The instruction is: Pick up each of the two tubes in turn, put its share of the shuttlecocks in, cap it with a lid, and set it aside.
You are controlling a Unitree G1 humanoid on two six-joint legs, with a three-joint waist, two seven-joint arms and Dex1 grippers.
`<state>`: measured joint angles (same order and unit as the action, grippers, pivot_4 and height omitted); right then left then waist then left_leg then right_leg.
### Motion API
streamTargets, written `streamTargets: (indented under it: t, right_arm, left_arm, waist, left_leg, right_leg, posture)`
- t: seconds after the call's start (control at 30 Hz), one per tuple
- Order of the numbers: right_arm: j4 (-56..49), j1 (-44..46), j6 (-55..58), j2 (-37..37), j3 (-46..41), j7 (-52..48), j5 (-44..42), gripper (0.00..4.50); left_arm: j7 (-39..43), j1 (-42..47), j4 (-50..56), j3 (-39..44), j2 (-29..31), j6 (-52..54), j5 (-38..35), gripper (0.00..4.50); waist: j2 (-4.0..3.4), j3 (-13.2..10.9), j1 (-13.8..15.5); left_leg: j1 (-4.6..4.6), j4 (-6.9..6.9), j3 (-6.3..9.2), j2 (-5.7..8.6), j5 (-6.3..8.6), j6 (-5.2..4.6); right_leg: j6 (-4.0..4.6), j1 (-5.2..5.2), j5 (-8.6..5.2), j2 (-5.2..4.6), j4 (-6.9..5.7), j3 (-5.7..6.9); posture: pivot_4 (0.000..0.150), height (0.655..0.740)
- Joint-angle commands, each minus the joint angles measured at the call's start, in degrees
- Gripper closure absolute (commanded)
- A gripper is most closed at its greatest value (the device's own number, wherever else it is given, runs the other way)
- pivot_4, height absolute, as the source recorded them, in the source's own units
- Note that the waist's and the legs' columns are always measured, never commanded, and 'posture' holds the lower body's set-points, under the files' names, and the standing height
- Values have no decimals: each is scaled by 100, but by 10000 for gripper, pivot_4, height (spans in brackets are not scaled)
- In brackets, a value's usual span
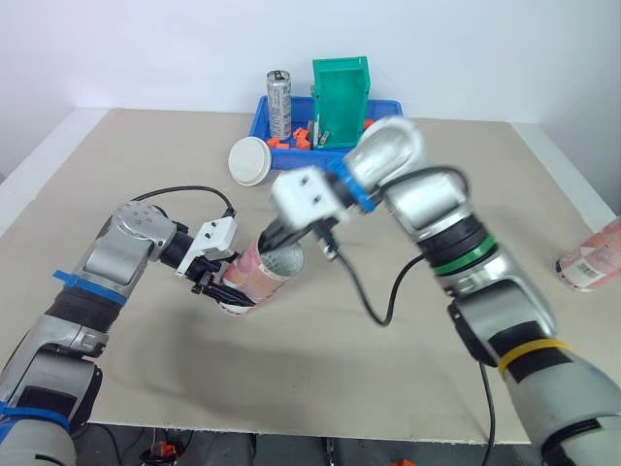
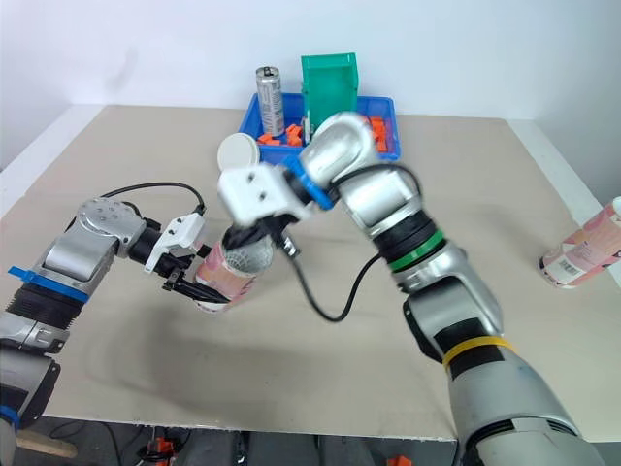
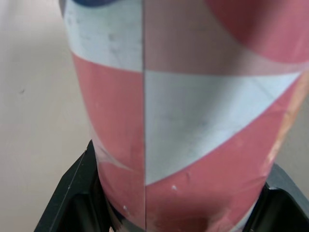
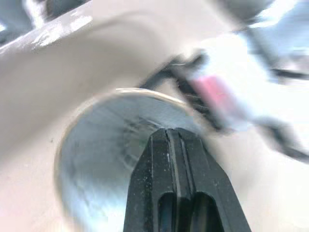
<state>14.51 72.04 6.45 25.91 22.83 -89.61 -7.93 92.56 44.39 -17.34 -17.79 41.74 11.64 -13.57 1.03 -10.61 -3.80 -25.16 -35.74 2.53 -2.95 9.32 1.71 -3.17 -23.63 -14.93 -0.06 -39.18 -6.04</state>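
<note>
First, from the head camera we see the left gripper (image 1: 215, 282) clamped round the lower end of a pink-and-white tube (image 1: 254, 277). It holds the tube tilted over the desk (image 1: 320, 369), with the open mouth (image 1: 287, 258) turned up toward the other arm — a pose that, we judge, offers the opening for loading. The right gripper (image 1: 272, 241) reaches down to that mouth. A white lid (image 1: 249, 160) stands on its edge just in front of the blue tray (image 1: 260, 121), close enough to fetch once the tube is full. The second tube (image 1: 590, 260) stands upright at the desk's right edge, well apart; we cannot tell whether it is waiting its turn or already done. In the tray stand a silver can (image 1: 279, 102) and a green bin (image 1: 340, 92), among small orange pieces (image 1: 301, 136) that we cannot identify.

Next, the left wrist view: the tube (image 3: 193, 121) sits between the two black fingers (image 3: 72, 193), which press on either side of it — a side grip that leaves the mouth free.

Last, the right wrist view: the right gripper (image 4: 169, 133) has its fingers pressed together with nothing visible between them, the tip poised at the tube's round mouth (image 4: 96, 159). The bore looks silvery, and we can make out a shuttlecock inside. Closed fingers, we judge, suit pushing something down rather than carrying it. The tube has no lid on, so capping remains.
</note>
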Motion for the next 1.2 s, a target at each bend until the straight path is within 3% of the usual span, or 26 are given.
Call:
streamTargets:
  t: [0.03,0.23,0.47,0.6,0.67,0.73,0.97,1.2]
  right_arm:
    - [-565,-63,292,566,-555,-266,-415,44416]
    - [-1220,-639,580,1540,-873,-158,-562,44416]
    - [-1908,-2114,567,3058,-1665,165,-450,44416]
    - [-1713,-2920,457,3886,-1999,304,-153,25481]
    - [-1644,-3199,361,4126,-2087,321,-75,21442]
    - [-1581,-3471,291,4354,-2189,227,-107,14006]
    - [-401,-4012,-460,5008,-1985,-23,404,14006]
    - [331,-4124,-670,4808,-1666,121,794,14006]
  left_arm:
    - [-32,77,115,257,-29,-29,-114,16341]
    - [-88,159,189,516,-248,139,-387,16341]
    - [-722,132,196,792,-1256,110,-786,16341]
    - [-1183,-403,58,638,-2093,-263,-695,16341]
    - [-1349,-589,-103,561,-2393,-532,-583,16341]
    - [-1491,-693,-335,491,-2642,-814,-423,16341]
    - [-1679,-688,-1522,335,-3195,-1926,52,16341]
    - [-1855,-742,-2212,396,-3331,-2634,241,16341]
  waist:
    - [0,0,15]
    - [-2,-1,22]
    - [-13,-12,110]
    - [-16,-13,112]
    - [-19,-13,108]
    - [-19,-12,112]
    - [-29,-15,106]
    - [-32,-12,100]
  left_leg:
    - [0,2,0,0,0,0]
    - [3,16,0,1,0,-1]
    - [-1,14,-5,10,1,-1]
    - [8,8,-7,22,1,-1]
    - [9,7,-12,22,1,-1]
    - [13,3,-11,24,1,-1]
    - [20,-21,-24,28,-2,-1]
    - [56,-28,-65,30,-4,0]
  right_leg:
    - [3,0,-2,-1,0,1]
    - [7,-5,-10,-1,0,2]
    - [-20,-4,-24,-10,7,-2]
    - [-26,11,-22,-24,11,-6]
    - [-29,10,-20,-24,12,-11]
    - [-31,16,-19,-26,12,-11]
    - [-53,25,-2,-29,14,-24]
    - [-45,49,-2,-36,16,-58]
  posture:
    - [1500,7362]
    - [1500,7362]
    - [1500,7362]
    - [1500,7362]
    - [1500,7362]
    - [1500,7362]
    - [1500,7362]
    - [1500,7362]
